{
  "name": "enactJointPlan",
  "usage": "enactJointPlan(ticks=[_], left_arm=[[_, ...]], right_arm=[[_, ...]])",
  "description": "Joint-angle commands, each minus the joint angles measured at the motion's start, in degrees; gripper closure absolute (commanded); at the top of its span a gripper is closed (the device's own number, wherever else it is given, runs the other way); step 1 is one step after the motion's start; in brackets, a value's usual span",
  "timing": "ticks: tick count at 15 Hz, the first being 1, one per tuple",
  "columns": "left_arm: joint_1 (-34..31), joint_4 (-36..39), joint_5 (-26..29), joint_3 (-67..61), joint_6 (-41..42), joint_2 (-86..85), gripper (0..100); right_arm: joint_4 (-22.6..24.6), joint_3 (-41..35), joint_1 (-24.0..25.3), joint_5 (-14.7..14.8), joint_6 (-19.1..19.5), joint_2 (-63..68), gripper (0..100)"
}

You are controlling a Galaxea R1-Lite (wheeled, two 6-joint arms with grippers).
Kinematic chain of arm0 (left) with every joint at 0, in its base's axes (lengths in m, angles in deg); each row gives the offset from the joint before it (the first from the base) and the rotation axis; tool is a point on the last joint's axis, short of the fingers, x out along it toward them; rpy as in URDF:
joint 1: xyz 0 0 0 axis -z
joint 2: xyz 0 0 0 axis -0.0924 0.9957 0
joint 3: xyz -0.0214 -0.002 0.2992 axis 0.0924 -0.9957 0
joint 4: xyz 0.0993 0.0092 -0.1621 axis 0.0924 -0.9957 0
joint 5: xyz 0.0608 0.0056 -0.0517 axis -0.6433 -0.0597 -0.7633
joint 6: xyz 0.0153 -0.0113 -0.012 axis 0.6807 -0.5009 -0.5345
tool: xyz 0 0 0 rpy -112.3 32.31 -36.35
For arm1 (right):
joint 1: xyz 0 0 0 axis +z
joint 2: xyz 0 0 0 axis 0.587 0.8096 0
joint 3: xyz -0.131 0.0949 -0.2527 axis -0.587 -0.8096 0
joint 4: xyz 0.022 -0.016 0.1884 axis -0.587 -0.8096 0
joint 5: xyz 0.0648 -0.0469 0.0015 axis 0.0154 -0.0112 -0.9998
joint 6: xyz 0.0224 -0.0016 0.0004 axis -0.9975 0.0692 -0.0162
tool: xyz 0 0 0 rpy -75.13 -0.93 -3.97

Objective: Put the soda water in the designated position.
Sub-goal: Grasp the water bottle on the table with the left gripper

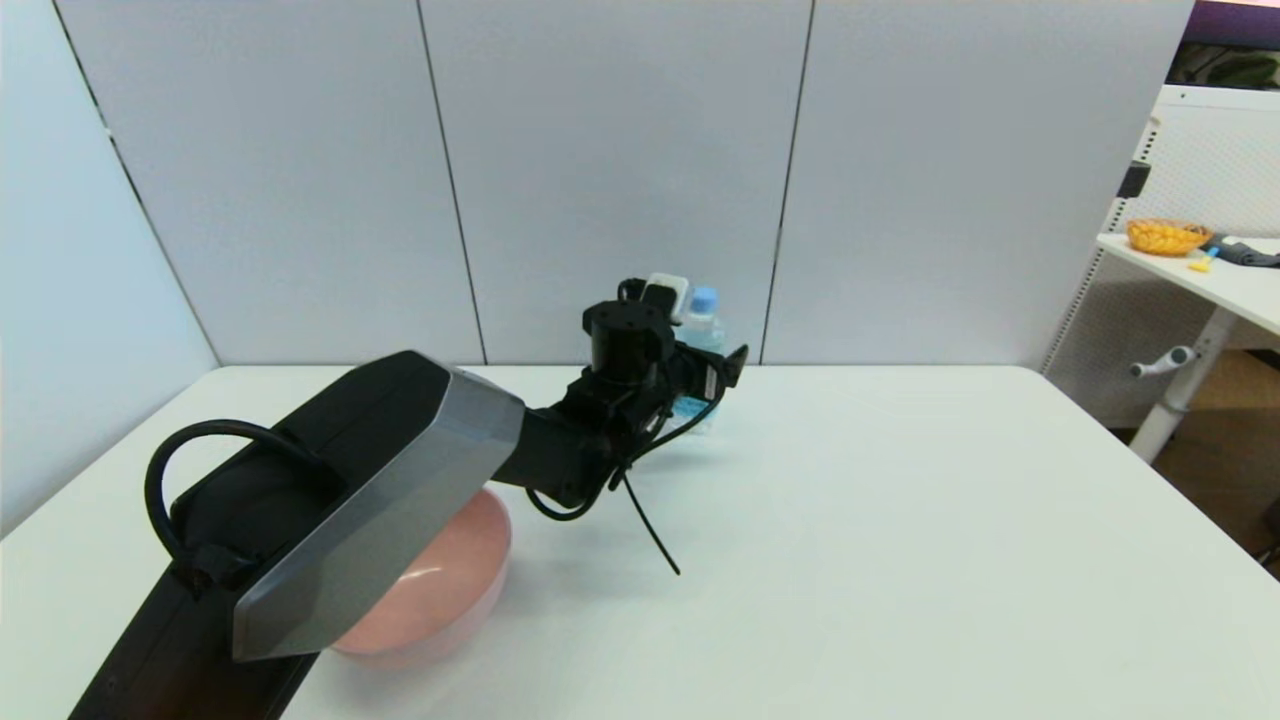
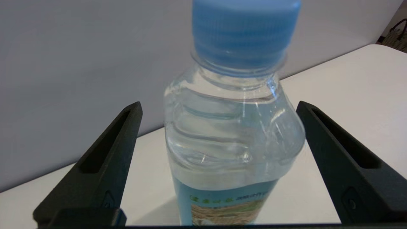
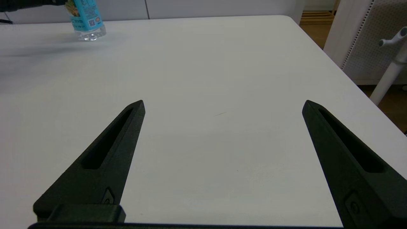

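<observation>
While the soda water (image 2: 233,127) stands upright at upper centre of the head view, the left gripper (image 2: 219,127), fingers spread and apparently not touching, should close squarely before lifting.

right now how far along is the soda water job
Done: the left gripper has reached the bottle at the table's far edge, which stands upright between its open jaws. In hand: nothing is gripped; one jaw looks clear of the bottle. Left: close, lift, carry and set it down. The right gripper sits open above bare table.
</observation>
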State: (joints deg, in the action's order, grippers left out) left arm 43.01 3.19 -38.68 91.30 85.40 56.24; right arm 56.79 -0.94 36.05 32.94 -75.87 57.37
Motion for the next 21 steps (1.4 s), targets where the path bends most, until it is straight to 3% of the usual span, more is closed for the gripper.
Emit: enactJointPlan(ticks=[1,14,15,21], left_arm=[[-0.1,1.2,-0.1,0.0,-0.4,0.3,0],[-0.2,2.9,-0.1,1.2,-1.2,2.1,0],[-0.2,3.3,-0.1,1.3,-1.2,2.2,100],[-0.3,4.6,-0.1,1.3,-1.2,3.0,100]], right_arm=[[0.0,0.0,0.0,0.0,0.0,0.0,0],[0.0,0.0,0.0,0.0,0.0,0.1,0],[0.0,0.0,0.1,0.0,0.0,0.0,0],[0.0,-0.1,0.1,0.0,0.0,0.0,0]])
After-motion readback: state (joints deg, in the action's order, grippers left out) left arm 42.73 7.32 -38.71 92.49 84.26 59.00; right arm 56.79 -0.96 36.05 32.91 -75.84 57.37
